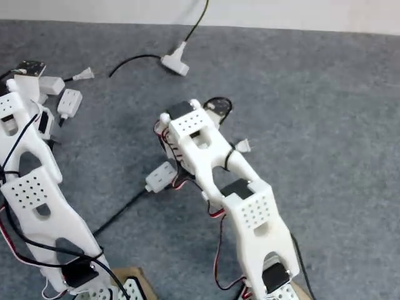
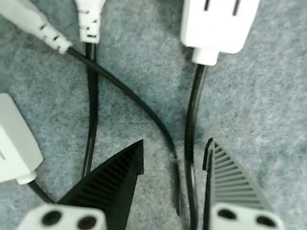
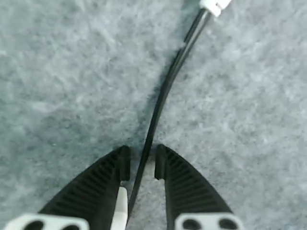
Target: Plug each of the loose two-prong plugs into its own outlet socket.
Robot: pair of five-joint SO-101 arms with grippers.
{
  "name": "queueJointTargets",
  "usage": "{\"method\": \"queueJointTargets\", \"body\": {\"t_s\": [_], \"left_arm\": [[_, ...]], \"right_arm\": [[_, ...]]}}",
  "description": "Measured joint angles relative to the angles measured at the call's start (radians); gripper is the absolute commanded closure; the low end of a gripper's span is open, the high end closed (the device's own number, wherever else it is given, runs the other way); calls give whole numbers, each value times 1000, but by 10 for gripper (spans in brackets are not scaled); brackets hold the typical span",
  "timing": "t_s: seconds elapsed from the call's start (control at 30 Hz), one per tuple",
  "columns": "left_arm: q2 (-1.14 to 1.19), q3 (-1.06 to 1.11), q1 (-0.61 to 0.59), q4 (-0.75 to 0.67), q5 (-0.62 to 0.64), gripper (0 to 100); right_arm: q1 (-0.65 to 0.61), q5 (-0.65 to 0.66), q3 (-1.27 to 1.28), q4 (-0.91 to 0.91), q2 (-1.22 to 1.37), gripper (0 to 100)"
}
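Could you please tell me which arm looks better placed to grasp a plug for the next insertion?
Probably the right. The left gripper, jaws open, hangs over cords with an outlet socket and two white plug ends just ahead. The right gripper has its jaws around a plug's black cord.

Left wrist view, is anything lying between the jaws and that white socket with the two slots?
Only cables. The socket trails its own cord back between the open jaws of the left gripper, and a second cord crosses diagonally ahead of them.
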Motion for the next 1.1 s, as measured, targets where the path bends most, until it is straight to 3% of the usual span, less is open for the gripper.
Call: {"method": "queueJointTargets", "body": {"t_s": [0.3, 0.5, 0.83, 1.1], "left_arm": [[0, 0, -2, 0, 0, 780], [0, 0, -2, 0, 0, 780], [0, 0, -2, -26, 0, 780], [0, 0, 2, -26, 0, 780]], "right_arm": [[0, 3, 9, 69, 0, 992], [0, 195, -12, 189, 6, 992], [57, 1039, 144, 229, -195, 992], [87, 1749, 654, 232, -511, 992]]}}
